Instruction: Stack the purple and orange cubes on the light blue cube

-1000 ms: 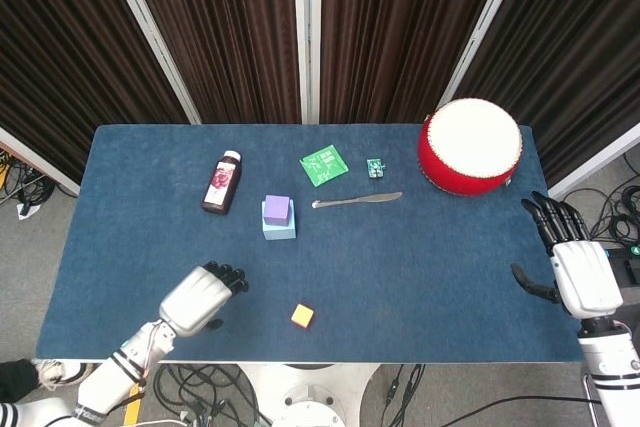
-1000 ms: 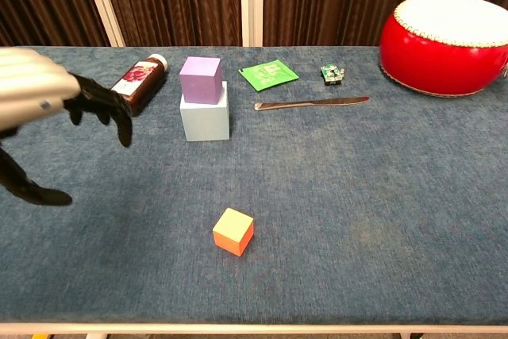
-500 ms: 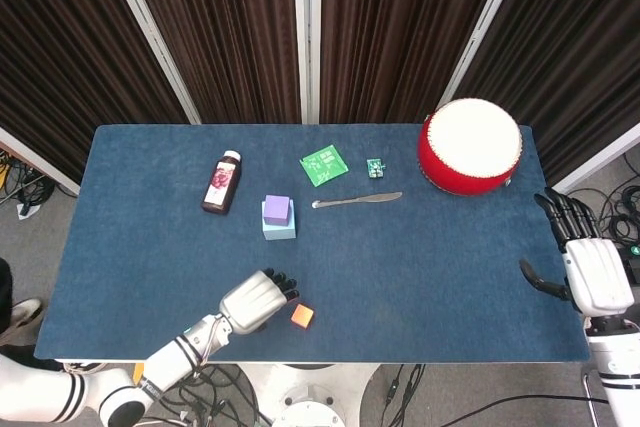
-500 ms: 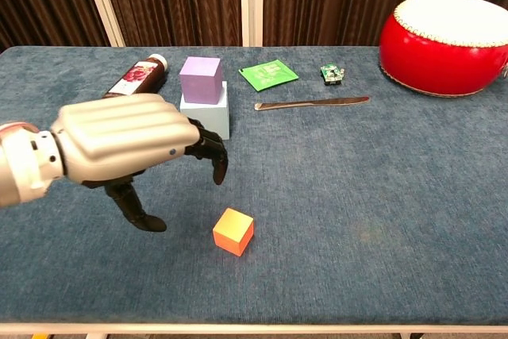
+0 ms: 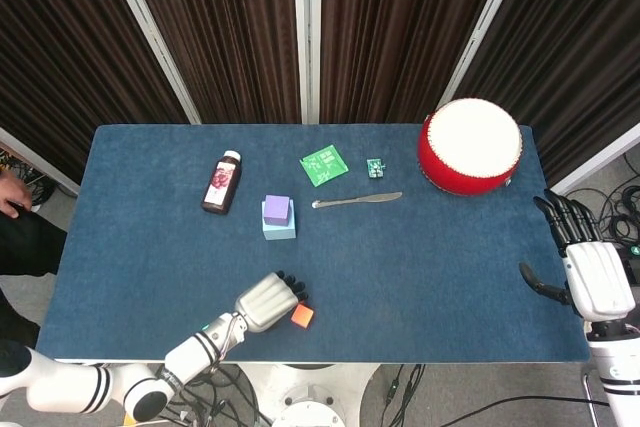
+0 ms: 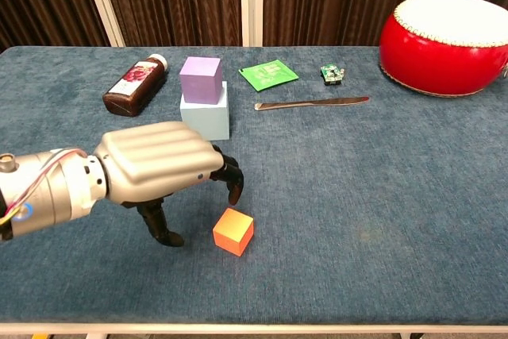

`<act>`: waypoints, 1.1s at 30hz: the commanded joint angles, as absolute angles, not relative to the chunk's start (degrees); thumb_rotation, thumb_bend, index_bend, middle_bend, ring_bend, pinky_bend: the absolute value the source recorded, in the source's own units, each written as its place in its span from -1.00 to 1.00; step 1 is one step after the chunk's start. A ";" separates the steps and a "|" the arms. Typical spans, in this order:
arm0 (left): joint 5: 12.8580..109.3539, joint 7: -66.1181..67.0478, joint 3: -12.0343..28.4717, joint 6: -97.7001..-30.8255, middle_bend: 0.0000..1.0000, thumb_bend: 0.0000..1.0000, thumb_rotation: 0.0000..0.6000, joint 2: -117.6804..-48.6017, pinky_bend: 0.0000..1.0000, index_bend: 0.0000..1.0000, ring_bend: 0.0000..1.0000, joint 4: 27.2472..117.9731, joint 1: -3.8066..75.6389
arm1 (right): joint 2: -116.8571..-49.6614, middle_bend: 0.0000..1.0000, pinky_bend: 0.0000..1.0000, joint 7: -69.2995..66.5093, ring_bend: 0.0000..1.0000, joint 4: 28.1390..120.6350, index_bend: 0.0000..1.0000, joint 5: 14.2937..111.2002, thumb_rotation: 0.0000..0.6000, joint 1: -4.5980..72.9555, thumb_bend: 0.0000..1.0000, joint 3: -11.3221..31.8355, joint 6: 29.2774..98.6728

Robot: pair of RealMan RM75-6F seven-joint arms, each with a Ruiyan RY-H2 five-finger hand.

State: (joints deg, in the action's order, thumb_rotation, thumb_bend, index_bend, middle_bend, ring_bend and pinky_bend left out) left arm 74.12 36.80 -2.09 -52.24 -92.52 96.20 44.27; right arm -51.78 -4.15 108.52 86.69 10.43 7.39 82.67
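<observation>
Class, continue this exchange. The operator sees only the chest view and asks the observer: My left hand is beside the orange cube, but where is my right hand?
Observer: The right hand hangs past the table's right edge, fingers spread, holding nothing.
Operator: Is the red drum fully on the table?
Observer: Yes, the red drum sits wholly on it, by the far right corner.
Operator: Anyone nearby?
Observer: A person is off the left end.
</observation>
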 commanded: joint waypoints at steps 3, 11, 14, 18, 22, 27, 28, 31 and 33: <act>72.70 37.78 -2.06 -51.57 -0.17 -0.66 1.00 -92.61 -0.15 -0.12 -0.29 97.12 44.44 | -51.69 -1.00 -1.00 -4.25 -1.00 108.63 -1.00 86.49 1.00 10.34 -0.57 7.50 82.83; 69.14 38.32 -0.06 -50.41 -0.17 -0.63 1.00 -94.62 -0.15 -0.11 -0.29 95.72 45.64 | -51.32 -0.99 -1.00 -5.24 -1.00 108.53 -1.00 86.57 1.00 9.95 -0.57 7.65 83.55; 68.85 38.43 0.57 -50.34 -0.17 -0.63 1.00 -95.20 -0.15 -0.11 -0.29 95.44 46.19 | -51.16 -0.99 -1.00 -5.77 -1.00 108.40 -1.00 86.62 1.00 9.87 -0.57 7.68 83.66; 68.18 39.04 0.75 -49.90 -0.17 -0.63 1.00 -95.55 -0.15 -0.11 -0.29 95.41 46.87 | -51.04 -0.99 -1.00 -6.18 -1.00 108.31 -1.00 86.59 1.00 9.81 -0.57 7.74 83.76; 67.05 39.24 0.71 -50.20 -0.17 -0.63 1.00 -95.84 -0.15 -0.11 -0.29 95.67 46.92 | -50.93 -1.00 -1.00 -6.44 -1.00 108.33 -1.00 86.71 1.00 9.74 -0.57 7.75 83.86; 66.53 39.64 0.63 -50.69 -0.17 -0.63 1.00 -95.46 -0.15 -0.13 -0.29 95.52 47.06 | -50.90 -0.99 -1.00 -6.56 -1.00 108.29 -1.00 86.74 1.00 9.80 -0.57 7.71 83.68; 66.43 39.62 0.87 -50.93 -0.17 -0.63 1.00 -95.16 -0.15 -0.14 -0.29 95.64 47.13 | -50.91 -1.00 -1.00 -6.55 -1.00 108.28 -1.00 86.76 1.00 9.82 -0.57 7.72 83.66; 66.17 39.54 1.30 -51.44 -0.17 -0.63 1.00 -94.15 -0.15 -0.15 -0.29 96.32 47.24 | -50.93 -1.00 -1.00 -6.49 -1.00 108.29 -1.00 86.70 1.00 9.86 -0.57 7.75 83.58; 66.12 39.74 1.20 -51.56 -0.17 -0.64 1.00 -93.67 -0.15 -0.15 -0.29 96.75 47.32 | -50.96 -1.00 -1.00 -6.41 -1.00 108.31 -1.00 86.58 1.00 9.94 -0.57 7.78 83.43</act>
